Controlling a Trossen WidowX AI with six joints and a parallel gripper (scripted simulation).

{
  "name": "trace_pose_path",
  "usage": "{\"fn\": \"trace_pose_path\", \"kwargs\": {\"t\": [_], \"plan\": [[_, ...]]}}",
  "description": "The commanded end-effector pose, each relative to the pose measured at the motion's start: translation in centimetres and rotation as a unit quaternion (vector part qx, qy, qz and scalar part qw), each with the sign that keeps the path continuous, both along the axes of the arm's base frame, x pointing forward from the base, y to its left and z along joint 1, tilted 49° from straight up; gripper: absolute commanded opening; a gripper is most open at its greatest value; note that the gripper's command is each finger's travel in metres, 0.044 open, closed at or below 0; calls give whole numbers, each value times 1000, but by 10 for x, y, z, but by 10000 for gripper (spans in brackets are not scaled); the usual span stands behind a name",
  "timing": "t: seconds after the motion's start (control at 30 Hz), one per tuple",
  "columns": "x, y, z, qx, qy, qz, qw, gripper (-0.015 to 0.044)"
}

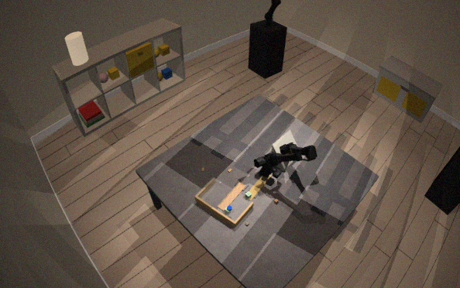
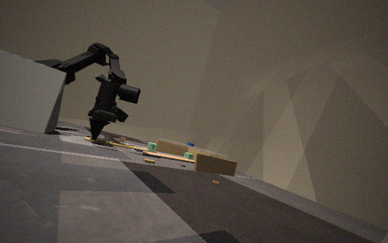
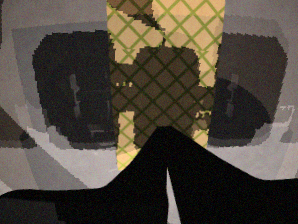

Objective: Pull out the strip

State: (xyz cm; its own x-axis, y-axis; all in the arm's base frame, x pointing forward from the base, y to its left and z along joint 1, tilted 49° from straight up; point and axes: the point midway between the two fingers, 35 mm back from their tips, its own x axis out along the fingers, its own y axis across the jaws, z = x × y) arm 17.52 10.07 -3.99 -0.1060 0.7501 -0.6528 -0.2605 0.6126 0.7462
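Note:
My gripper [image 1: 269, 182] [image 2: 95, 138] [image 3: 164, 133] is shut, with nothing seen between its fingers. Its tips point down at the outer end of a yellow strip [image 1: 254, 190] [image 2: 114, 144] [image 3: 190, 20] with a green lattice pattern; whether they touch it is hard to tell. A pale green cube [image 1: 248, 194] [image 2: 151, 147] with a dark T is at the strip's inner end, seemingly on it. An orange strip [image 1: 232, 196] [image 2: 173, 157] lies beside, partly inside the wooden frame. A second green cube [image 1: 227, 210] [image 2: 189, 155] with dark marks is near its far end.
The low wooden frame [image 1: 217, 208] [image 2: 215, 164] is open toward the arm. A blue round thing [image 1: 229, 207] [image 2: 191, 144] shows by the second cube. Small blocks [image 1: 230, 170] [image 1: 276, 201] [image 2: 149, 161] lie outside the frame. A pale box [image 2: 29, 95] stands by the arm's base.

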Motion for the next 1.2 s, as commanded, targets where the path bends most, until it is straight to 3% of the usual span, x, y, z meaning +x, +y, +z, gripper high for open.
{"fn": "trace_pose_path", "kwargs": {"t": [0.0, 0.3, 0.47, 0.87, 1.17], "plan": [[0, -1, 1, -1, 0, 0, 1000, 0], [7, -31, 27, -5, 10, 8, 1000, 0], [29, -24, 28, -12, 55, -33, 998, 131], [65, -18, 34, -12, 57, -35, 998, 440], [94, -14, 38, -12, 56, -35, 998, 440]]}}
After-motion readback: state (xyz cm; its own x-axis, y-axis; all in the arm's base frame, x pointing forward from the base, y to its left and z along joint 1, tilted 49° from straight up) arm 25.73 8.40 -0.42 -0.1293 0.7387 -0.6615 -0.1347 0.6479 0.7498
